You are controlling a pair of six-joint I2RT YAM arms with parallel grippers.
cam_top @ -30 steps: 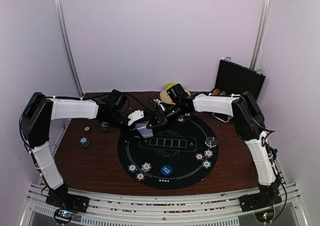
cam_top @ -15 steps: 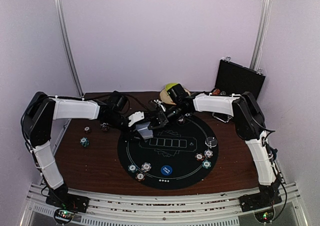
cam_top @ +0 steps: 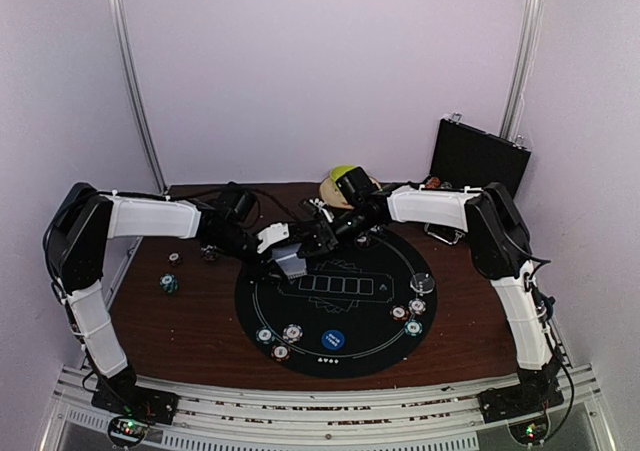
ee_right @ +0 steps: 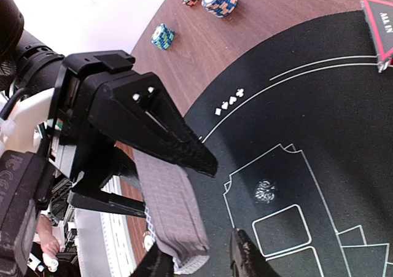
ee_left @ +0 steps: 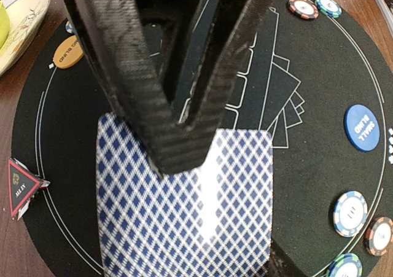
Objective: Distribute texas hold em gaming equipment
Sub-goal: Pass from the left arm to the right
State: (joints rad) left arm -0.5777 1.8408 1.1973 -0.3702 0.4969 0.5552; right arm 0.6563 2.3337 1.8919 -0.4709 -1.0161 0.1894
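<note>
Blue-diamond-backed card deck (ee_left: pixel 184 228) is clamped in my left hand (ee_left: pixel 184 148) over the black round mat (ee_left: pixel 307 166), seemingly none dealt yet; whether my right hand (ee_right: pixel 199 258) grips anything, I cannot tell.

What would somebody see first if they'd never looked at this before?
Probably the robot's two hands meeting over the far-left part of the round black poker mat on the brown table. The left hand pinches a deck of cards with a blue diamond back, and the right hand reaches in right beside it. Little striped poker chips sit along the mat's near edge.
</note>
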